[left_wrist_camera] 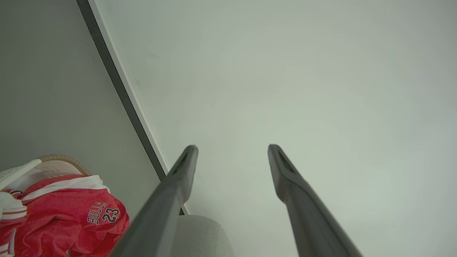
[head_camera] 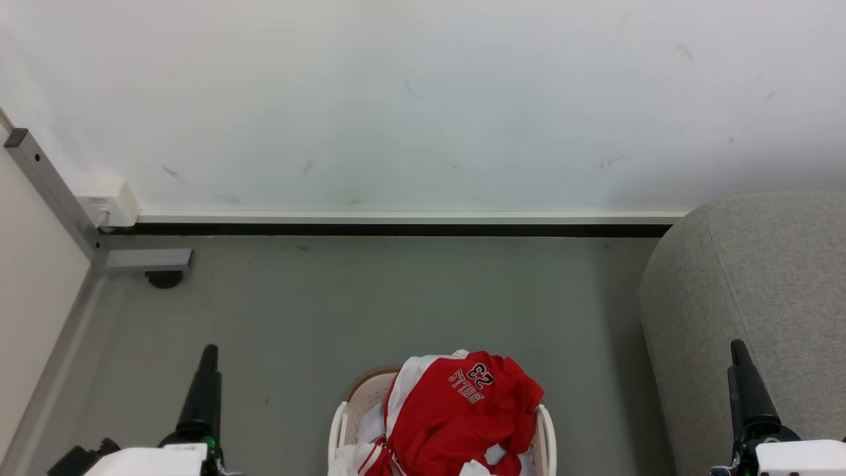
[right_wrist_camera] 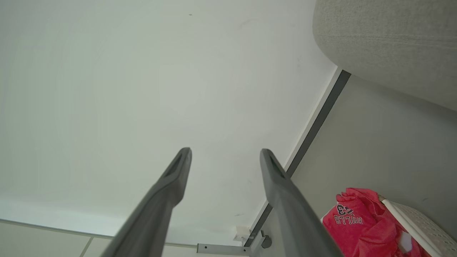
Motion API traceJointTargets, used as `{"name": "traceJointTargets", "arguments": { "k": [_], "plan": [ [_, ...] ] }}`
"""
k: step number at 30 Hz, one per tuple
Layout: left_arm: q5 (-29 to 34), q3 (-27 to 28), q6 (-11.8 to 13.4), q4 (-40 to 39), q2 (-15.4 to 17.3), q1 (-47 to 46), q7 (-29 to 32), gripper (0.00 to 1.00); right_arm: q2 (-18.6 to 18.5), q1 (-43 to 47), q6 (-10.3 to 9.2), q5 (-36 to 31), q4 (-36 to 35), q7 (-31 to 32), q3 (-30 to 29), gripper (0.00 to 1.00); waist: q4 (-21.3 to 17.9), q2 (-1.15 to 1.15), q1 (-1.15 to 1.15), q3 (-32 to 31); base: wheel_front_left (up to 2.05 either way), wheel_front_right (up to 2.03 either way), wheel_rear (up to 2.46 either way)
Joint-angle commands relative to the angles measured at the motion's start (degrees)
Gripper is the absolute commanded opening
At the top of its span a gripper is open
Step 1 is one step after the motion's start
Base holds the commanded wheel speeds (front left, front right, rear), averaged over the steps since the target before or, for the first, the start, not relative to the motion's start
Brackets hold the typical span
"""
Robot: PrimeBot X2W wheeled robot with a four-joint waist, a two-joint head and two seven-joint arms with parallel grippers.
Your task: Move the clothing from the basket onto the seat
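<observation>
The red clothing (head_camera: 456,413) with white trim, a black 23 and BULLS lettering lies heaped in the cream-white basket (head_camera: 547,439) at the bottom centre of the head view. The clothing (left_wrist_camera: 71,217) and basket rim (left_wrist_camera: 53,160) sit at the lower left of the left wrist view, the clothing (right_wrist_camera: 360,225) and basket (right_wrist_camera: 417,225) at the lower right of the right wrist view. The grey seat (head_camera: 760,297) rises at the right. My left gripper (left_wrist_camera: 232,150) is open, left of the basket, holding nothing. My right gripper (right_wrist_camera: 225,153) is open too, over the seat's edge, empty.
A white wall (head_camera: 423,99) with a dark skirting strip (head_camera: 396,229) stands behind the grey floor (head_camera: 370,311). A grey metal frame with a black foot (head_camera: 164,277) sits at the left corner, beside a pale panel (head_camera: 33,284).
</observation>
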Motion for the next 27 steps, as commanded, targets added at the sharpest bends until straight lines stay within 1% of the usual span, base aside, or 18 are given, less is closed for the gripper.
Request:
{"name": "traceJointTargets", "arguments": {
  "k": [1,5,14,27],
  "plan": [
    [3.2,-0.1,-0.2,-1.6,0.4,-1.2,-0.9,1.0,-0.7,-1.5,-0.02,-2.5,-1.5,-0.7,0.6,1.0,0.0,0.0,0.0,0.0,0.0,0.0,0.0],
    [8.1,0.7,-0.2,-2.4,0.5,-1.1,-1.8,1.0,-0.8,-1.6,-0.03,-6.6,-2.0,-1.7,1.4,1.0,0.1,0.0,0.0,0.0,0.0,0.0,0.0],
    [19.4,0.4,-0.2,-4.0,0.6,-0.5,-3.8,1.0,-0.8,-1.7,-0.03,-17.0,-3.2,-3.6,2.3,1.0,0.1,0.0,0.0,-0.1,0.0,0.0,0.0],
    [37.7,-2.0,2.4,-4.7,0.7,0.3,-6.3,1.0,-1.1,-1.4,-0.05,-34.7,-2.5,-6.1,4.0,1.0,-0.1,0.0,0.0,-0.1,0.0,0.0,0.0]
  ]
}}
